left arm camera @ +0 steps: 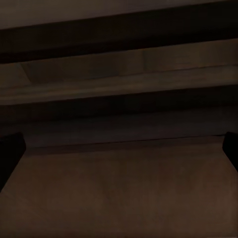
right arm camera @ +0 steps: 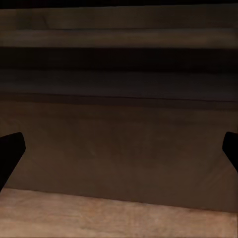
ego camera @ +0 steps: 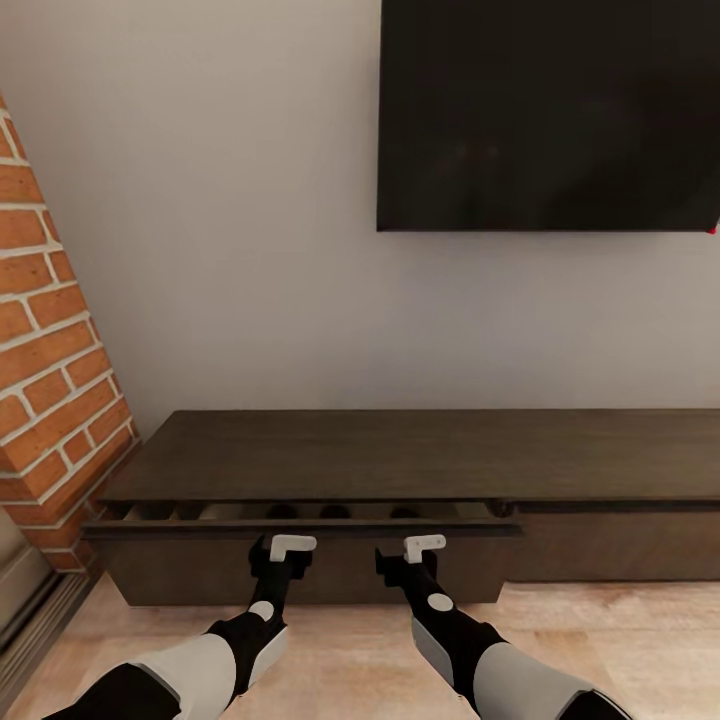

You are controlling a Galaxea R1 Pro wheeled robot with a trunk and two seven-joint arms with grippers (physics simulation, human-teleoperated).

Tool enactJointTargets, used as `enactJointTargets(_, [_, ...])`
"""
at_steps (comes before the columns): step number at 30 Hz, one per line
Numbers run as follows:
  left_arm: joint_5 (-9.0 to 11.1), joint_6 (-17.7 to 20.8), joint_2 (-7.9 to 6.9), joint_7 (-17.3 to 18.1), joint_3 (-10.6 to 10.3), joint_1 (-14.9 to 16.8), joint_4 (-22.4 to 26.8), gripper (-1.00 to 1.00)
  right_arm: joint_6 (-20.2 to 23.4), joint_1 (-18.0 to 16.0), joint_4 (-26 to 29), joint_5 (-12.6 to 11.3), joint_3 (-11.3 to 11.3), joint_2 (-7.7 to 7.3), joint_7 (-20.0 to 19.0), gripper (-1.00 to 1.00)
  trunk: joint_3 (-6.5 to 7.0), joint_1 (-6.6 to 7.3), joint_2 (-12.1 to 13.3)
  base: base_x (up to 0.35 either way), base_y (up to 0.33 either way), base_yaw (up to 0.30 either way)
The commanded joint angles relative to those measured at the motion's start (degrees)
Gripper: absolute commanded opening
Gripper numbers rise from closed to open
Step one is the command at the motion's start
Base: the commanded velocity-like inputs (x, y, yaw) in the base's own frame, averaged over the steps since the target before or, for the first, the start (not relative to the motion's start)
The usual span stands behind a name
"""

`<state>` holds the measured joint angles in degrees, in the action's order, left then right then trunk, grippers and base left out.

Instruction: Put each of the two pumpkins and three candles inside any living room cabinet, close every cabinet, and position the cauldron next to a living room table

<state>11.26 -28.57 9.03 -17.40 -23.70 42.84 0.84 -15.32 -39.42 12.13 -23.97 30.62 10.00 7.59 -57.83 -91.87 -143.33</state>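
Head view: cabinet [ego camera: 330, 455] top drawer [ego camera: 300, 527] ajar; wall TV [ego camera: 548, 115] above. Wrist views: left pincer [left arm camera: 119, 148], right pincer [right arm camera: 119, 148] both spread, empty, facing drawer front.

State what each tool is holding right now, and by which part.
Nothing is held. The left tool and right tool are both open and empty, just in front of the long dark-brown wooden cabinet's slightly open drawer front.

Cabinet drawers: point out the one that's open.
The left drawer, nearest the brick wall, is pulled slightly out, a gap showing behind its front. The right drawer sits flush.
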Motion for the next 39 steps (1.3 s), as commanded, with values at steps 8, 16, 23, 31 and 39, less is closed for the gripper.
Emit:
enactJointTargets(8, [0.52,-0.17,0.02,-0.12,-0.47,0.05,-0.09,1.00,-0.18,-0.07,-0.02,-0.38,0.49,0.00,0.32,1.00,-0.05,-0.01,-0.02,0.150,0.000,0.000])
enactJointTargets(16, [0.52,-0.17,0.02,-0.11,-0.47,0.05,-0.07,1.00,-0.16,-0.08,0.00,-0.38,0.48,0.00,0.32,1.00,-0.05,-0.01,-0.02,0.007,0.000,0.000])
enactJointTargets(23, [0.52,-0.17,0.02,-0.15,-0.47,0.05,-0.07,1.00,-0.21,-0.08,0.00,-0.38,0.49,0.00,0.32,1.00,-0.05,-0.01,-0.02,0.140,0.000,0.000])
enactJointTargets(31, [0.52,-0.17,0.02,-0.12,-0.47,0.05,-0.05,1.00,-0.16,-0.11,0.00,-0.38,0.49,0.00,0.32,1.00,-0.05,-0.01,-0.02,0.070,0.000,0.000])
enactJointTargets(39, [0.52,-0.15,0.02,-0.13,-0.47,0.05,-0.07,1.00,-0.20,-0.11,0.00,-0.38,0.52,0.00,0.32,1.00,-0.05,-0.01,-0.02,0.002,0.000,0.000])
